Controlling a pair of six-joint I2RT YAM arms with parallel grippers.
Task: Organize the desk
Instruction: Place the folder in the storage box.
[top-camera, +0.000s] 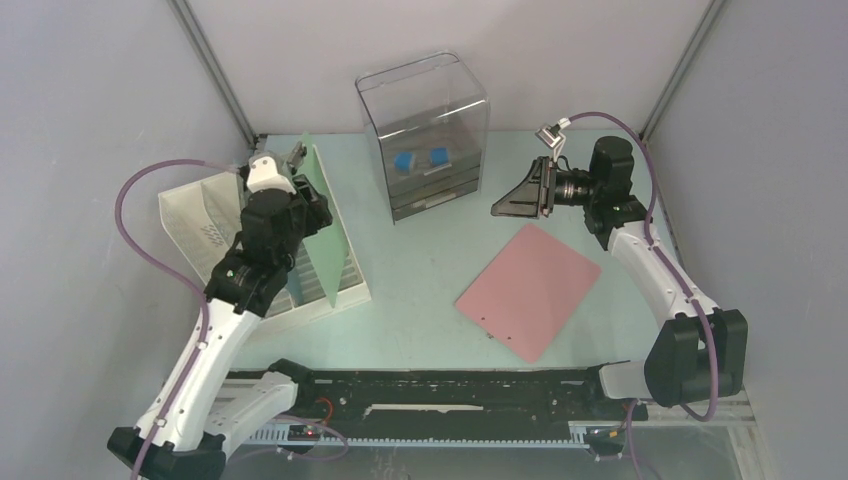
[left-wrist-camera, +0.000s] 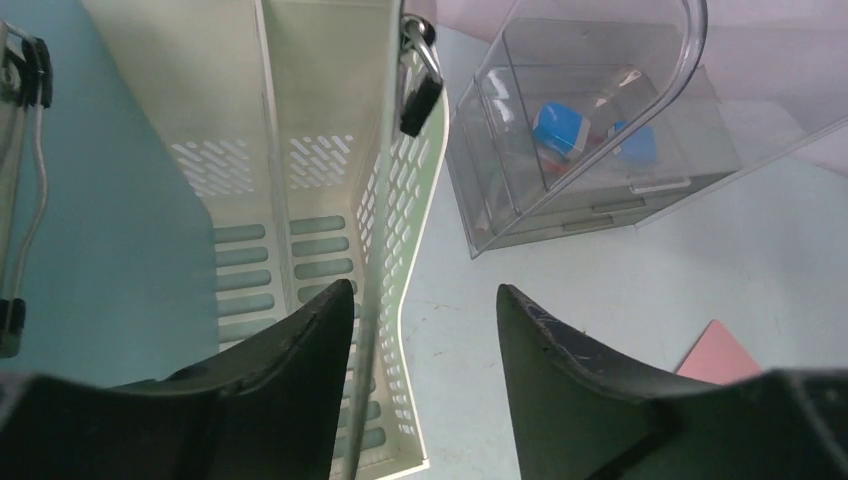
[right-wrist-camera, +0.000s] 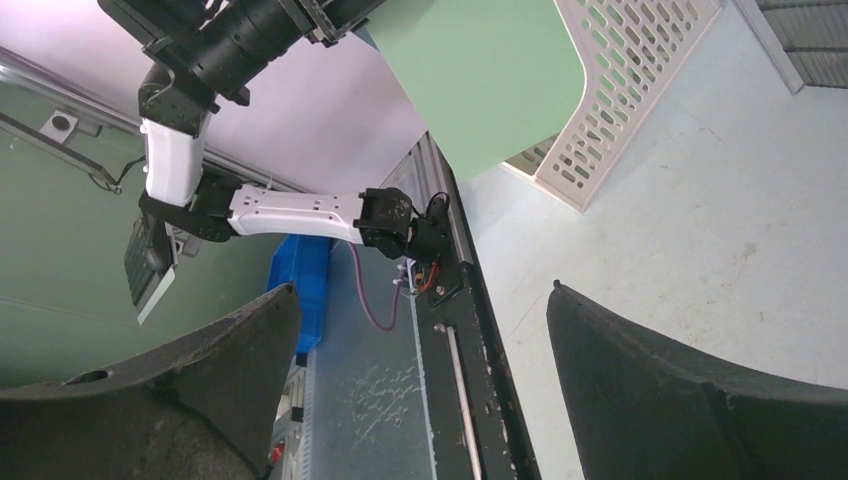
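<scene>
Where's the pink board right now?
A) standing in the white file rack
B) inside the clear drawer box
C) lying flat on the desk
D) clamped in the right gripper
C: the pink board lies flat on the desk, apart from the white file rack and in front of the clear drawer box.

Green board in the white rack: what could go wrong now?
The green board stands on edge in the white rack, with the open left pincer around its edge. Pulling away crookedly, a finger might snag the board and tip it or drag the rack. The pink board lies flat on the desk, so it may slide when a pincer tries lifting it.
</scene>
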